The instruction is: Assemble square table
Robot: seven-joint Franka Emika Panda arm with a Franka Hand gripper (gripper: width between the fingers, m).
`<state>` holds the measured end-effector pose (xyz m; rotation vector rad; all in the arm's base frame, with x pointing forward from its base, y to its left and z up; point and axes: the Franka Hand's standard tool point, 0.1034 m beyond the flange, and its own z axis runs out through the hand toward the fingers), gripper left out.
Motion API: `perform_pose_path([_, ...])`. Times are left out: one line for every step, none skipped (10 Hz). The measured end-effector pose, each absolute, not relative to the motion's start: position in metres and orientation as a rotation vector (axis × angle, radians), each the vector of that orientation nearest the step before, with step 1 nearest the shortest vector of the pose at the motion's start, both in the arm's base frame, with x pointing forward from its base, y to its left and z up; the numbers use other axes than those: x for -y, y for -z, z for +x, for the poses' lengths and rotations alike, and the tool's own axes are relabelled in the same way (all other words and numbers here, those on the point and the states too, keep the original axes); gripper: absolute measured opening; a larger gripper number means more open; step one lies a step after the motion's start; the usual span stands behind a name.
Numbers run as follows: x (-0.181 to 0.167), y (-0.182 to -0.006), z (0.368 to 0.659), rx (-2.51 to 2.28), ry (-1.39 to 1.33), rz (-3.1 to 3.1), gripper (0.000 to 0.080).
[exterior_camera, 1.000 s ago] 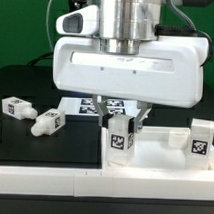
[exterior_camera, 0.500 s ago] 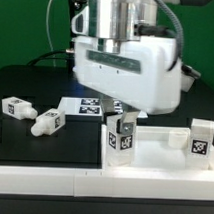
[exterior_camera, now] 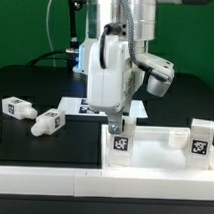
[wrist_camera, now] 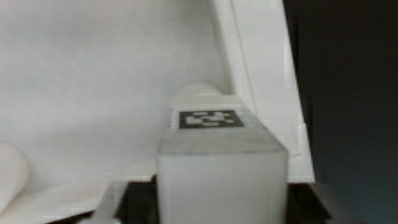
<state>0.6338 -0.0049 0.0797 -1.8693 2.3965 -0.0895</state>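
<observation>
We screw a leg into a corner socket of the square table
Our end effector (exterior_camera: 120, 123) is clamped on an upright leg (exterior_camera: 120, 140) at the tabletop's (exterior_camera: 153, 157) corner on the exterior view's left; a second leg (exterior_camera: 201, 136) stands upright at its right, and two loose legs (exterior_camera: 15, 108) (exterior_camera: 46, 121) lie on the counter (exterior_camera: 43, 151) far left. Next, we judge: let go, unwind the wrist, regrip, turn again

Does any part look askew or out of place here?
Two loose legs lie on their sides at the exterior view's left, off the slab. The held leg stands upright in the gripper. Nothing looks damaged.
</observation>
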Motion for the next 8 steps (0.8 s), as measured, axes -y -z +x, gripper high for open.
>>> perform_pose_path([0.0045,-0.0794,0.6337,-2.355,0.092,-1.924,0.0468])
perform_pose_path([0.0029,-0.0796,0.6346,-2.168,0.116,-2.141,0.0584])
perform_pose_path([-0.0019,-0.0799,0.637,-1.943,0.144,-2.343,0.0584])
perform_pose_path([-0.005,-0.0787,0.6375,-1.695,0.162,-2.528,0.0635])
perform_pose_path([-0.004,-0.0785,0.6374,-1.667,0.165,-2.552,0.0635])
perform_pose_path([-0.0036,-0.0784,0.6373,-1.57,0.171,-2.618,0.0647])
perform_pose_path([-0.0035,-0.0784,0.6373,-1.498,0.175,-2.664,0.0649])
perform_pose_path([-0.0038,-0.0781,0.6375,-1.286,0.189,-2.793,0.0649])
